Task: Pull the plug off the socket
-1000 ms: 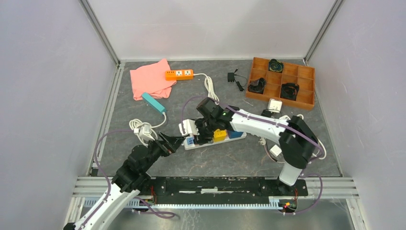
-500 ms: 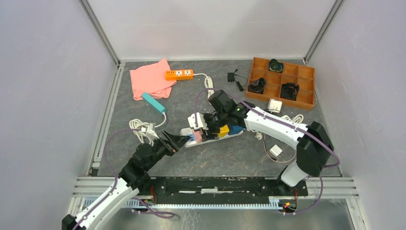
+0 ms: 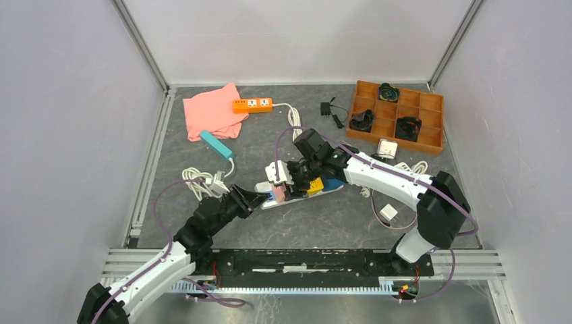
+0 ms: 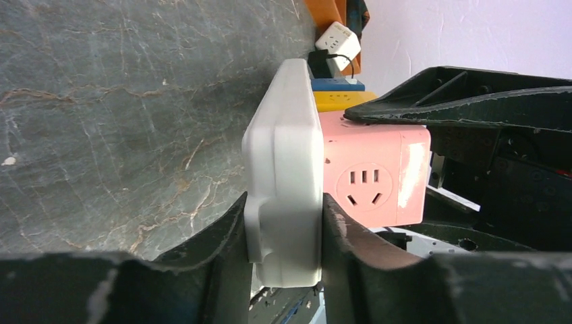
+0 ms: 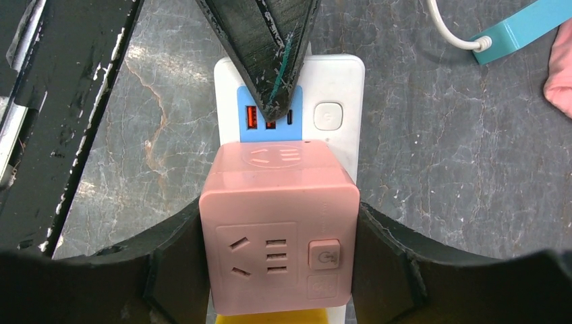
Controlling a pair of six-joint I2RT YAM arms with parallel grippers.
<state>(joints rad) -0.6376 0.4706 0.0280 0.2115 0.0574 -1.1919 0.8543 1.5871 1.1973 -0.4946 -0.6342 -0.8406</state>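
As the left claw [image 4: 283, 233] clamps the long white plastic power strip's [image 4: 287, 128] end, the right claw [image 5: 278, 270] grips its pink cube plug [image 5: 276, 196]; next should come a straight pull away from the strip.

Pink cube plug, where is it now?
The pink cube plug sits mid-table in the top view, on the power strip, left of the yellow cube, held by the right gripper.

Between the fingers of the right gripper [image 5: 278, 226], the pink plug [image 5: 278, 196] hides much of the socket [image 5: 334, 81] under it, a yellow block [image 5: 270, 317] nearer the wrist is cut off by the edge, and the left gripper [image 4: 284, 223] hides the middle of the socket's end.
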